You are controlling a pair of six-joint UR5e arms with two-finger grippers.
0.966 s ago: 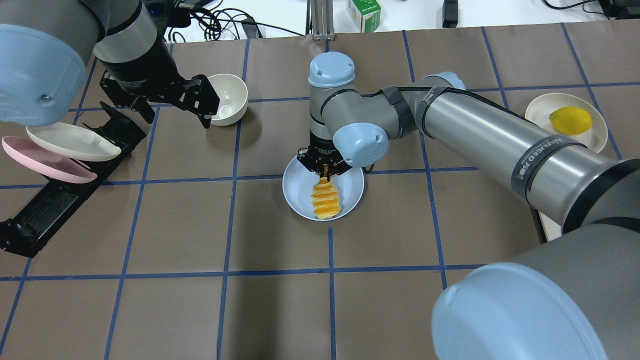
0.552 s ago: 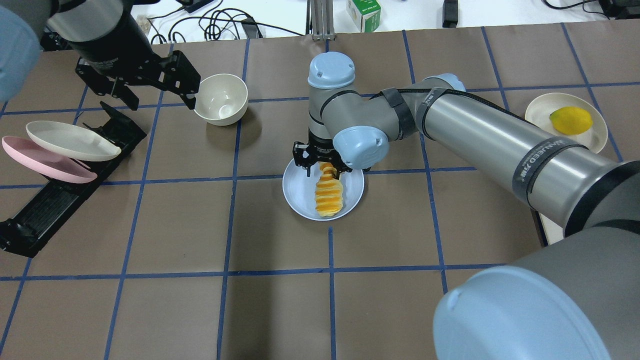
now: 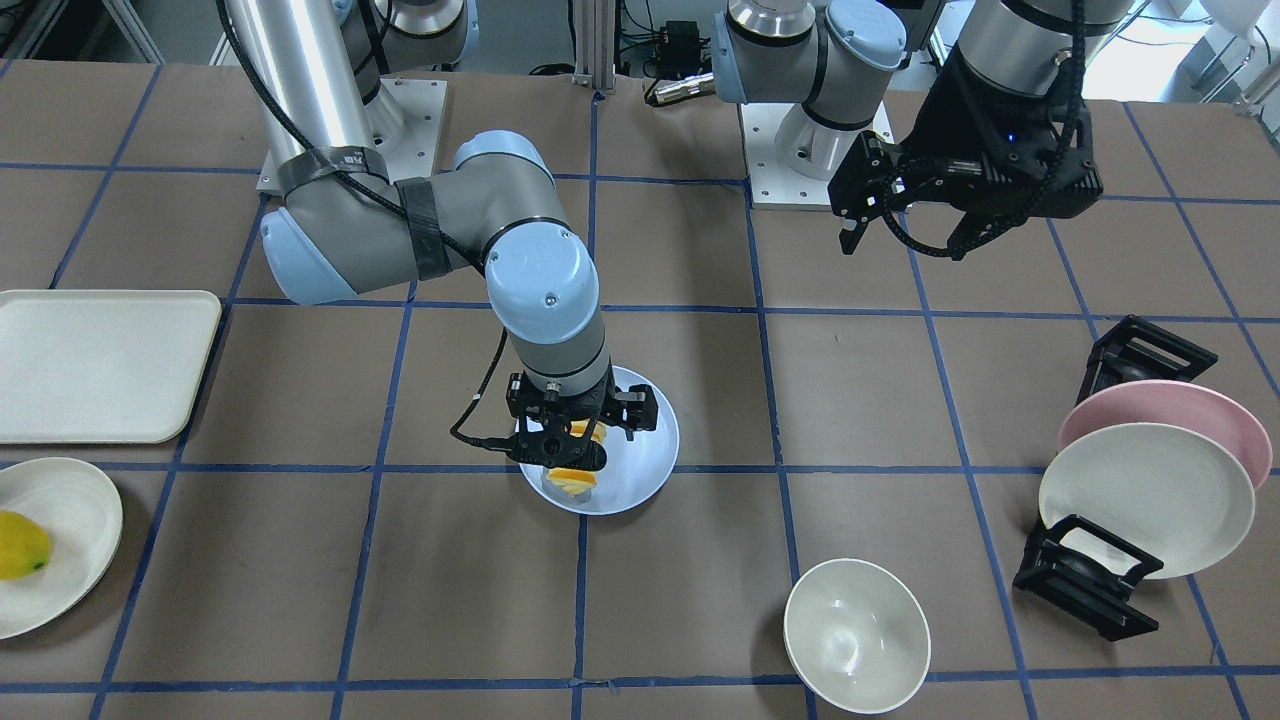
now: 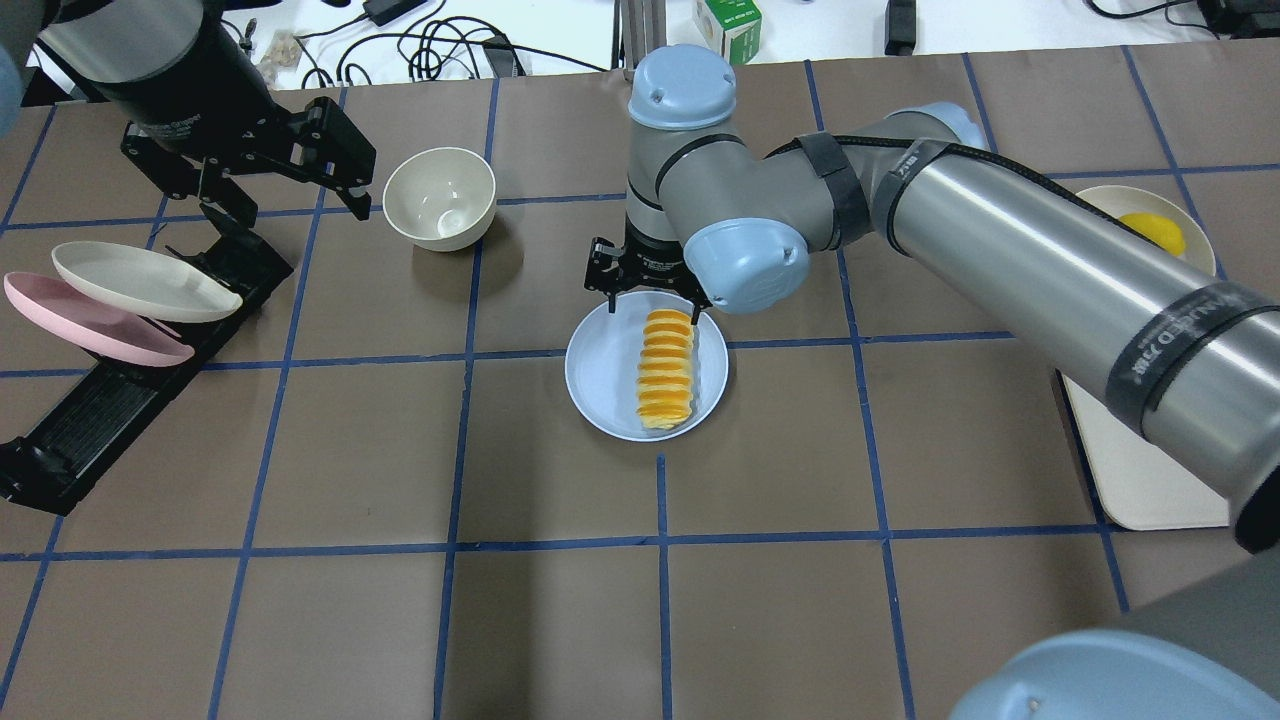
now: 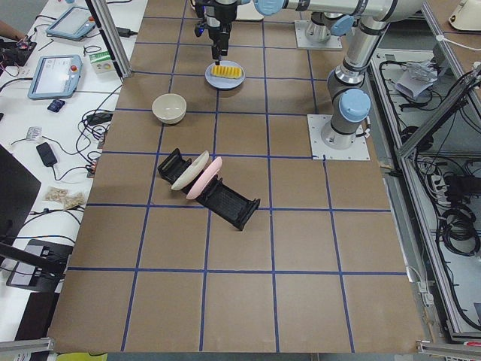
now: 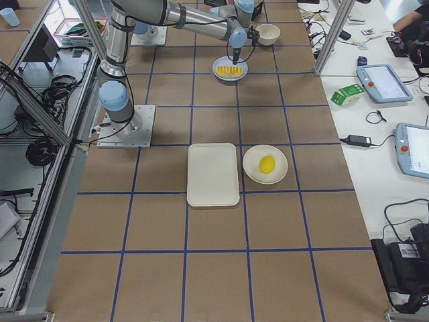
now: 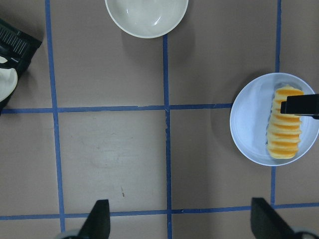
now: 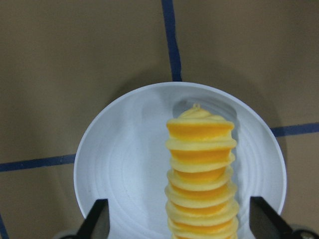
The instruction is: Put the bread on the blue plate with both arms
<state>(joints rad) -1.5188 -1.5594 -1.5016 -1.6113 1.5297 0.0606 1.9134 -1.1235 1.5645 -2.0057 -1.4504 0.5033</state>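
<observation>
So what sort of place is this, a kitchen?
Probably a robotics lab, not a kitchen: two arms bolted to a tape-gridded table, toy bread on a blue plate, control tablets beside it.

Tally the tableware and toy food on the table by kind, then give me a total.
Plates: 4 (blue plate, pink plate, cream plate, second cream plate)
Bowls: 1 (cream bowl)
Trays: 1 (cream tray)
Dish racks: 1 (black rack)
Bread: 1 (bread)
Fruit: 1 (yellow fruit)
Total: 9

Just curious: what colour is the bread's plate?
Pale blue plate, clearest in the right wrist view.
</observation>
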